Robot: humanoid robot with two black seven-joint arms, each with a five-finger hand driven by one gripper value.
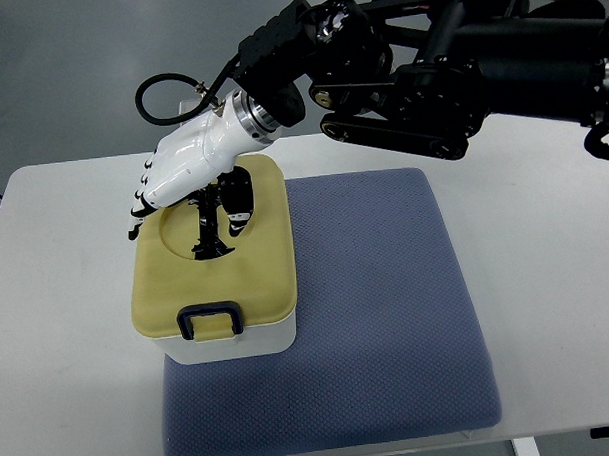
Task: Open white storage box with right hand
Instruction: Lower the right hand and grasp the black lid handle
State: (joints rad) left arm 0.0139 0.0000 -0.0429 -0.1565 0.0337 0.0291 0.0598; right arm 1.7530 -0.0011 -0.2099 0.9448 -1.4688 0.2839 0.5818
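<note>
top view, looking down steeply on a white table [67, 296]. white storage box [233, 341] sits at the far-left part of a blue-grey mesh mat [377, 305], its left side overhanging the mat edge onto the table. box carries a pale yellow lid [261, 280], seated flat on the body, closed. a dark latch handle [210, 321] lies on the lid's near edge. lid top has a round shallow recess [175, 243].

right hand [182, 172], white shell with black fingers, comes in from the right on a black arm [449, 73] that crosses the upper part of the picture. hand is over the far-left part of the lid, palm down. fingers [212, 226] are open and reach out past the lid's left edge, the thumb over the recess; they clasp nothing that can be made out. a black cable [160, 98] loops above the wrist.

left arm does not show.
</note>
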